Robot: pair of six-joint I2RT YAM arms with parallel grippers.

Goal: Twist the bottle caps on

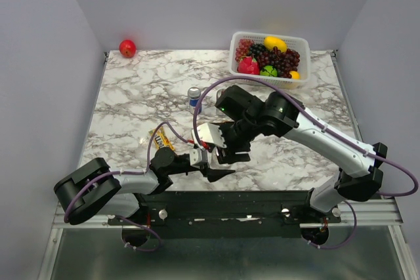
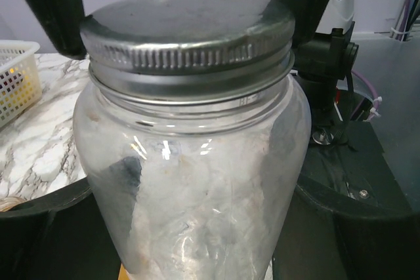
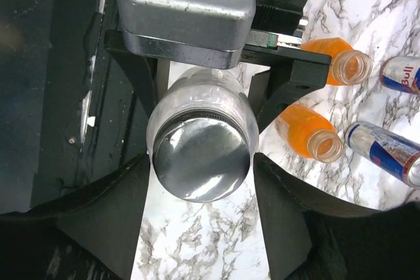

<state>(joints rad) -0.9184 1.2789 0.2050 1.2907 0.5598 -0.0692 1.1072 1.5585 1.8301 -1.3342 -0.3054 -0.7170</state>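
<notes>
Left gripper pinches the clear jar by its body, at the near edge of the marble table, right by the dark base rail. The silver lid sits on the jar mouth. Right gripper comes from above, fingers open around the lid rim on both sides. Two open orange bottles stand just beside the jar, with two drink cans past them. The fruit basket sits far right and the apple far left, with bare marble between.
</notes>
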